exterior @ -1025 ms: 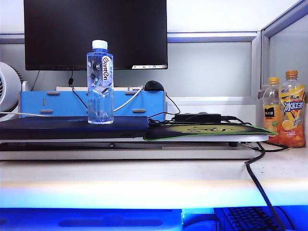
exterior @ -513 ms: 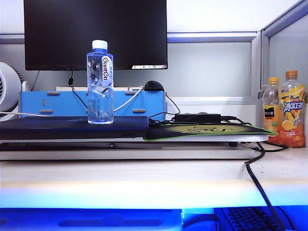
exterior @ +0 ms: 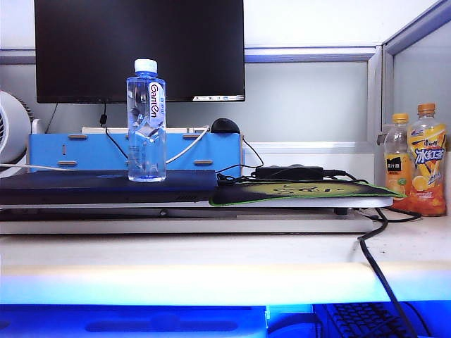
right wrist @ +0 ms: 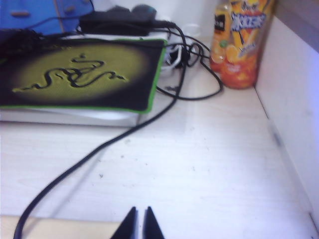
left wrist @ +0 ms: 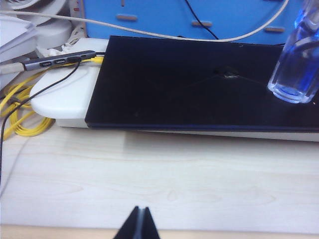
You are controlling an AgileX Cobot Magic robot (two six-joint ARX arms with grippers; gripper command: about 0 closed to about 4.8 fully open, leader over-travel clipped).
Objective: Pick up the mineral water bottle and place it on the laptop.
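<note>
Nothing on the desk had shifted between the earlier exterior pictures and this one, as far as you could see: the water bottle (exterior: 146, 121) stood in the same spot, upright on the laptop (exterior: 106, 184), and neither arm showed in that view in any of them. For the task that read as finished, in my judgement, since the bottle sat free on the dark lid with nothing gripping it. From the bottle, the blue box (exterior: 134, 150) lay at about 12 o'clock behind it, the mouse pad (exterior: 303, 191) at 3 o'clock beside the laptop's edge, and the two orange drink bottles (exterior: 418, 167) farther out the same way, side by side. Your left gripper (left wrist: 141, 224) hung over bare desk (left wrist: 159, 179) short of the laptop, its jaws pressed together and holding nothing. Your right gripper (right wrist: 139, 223) hung over the desk near the black cable (right wrist: 99, 152), jaws all but closed with only a sliver between the tips, also empty. The bottle looked clear and blue-tinted, with a white cap, a pinched ribbed waist and a label reading "Ganten"; in the left wrist view only its base (left wrist: 294, 82) showed, flat on the lid near one end.
</note>
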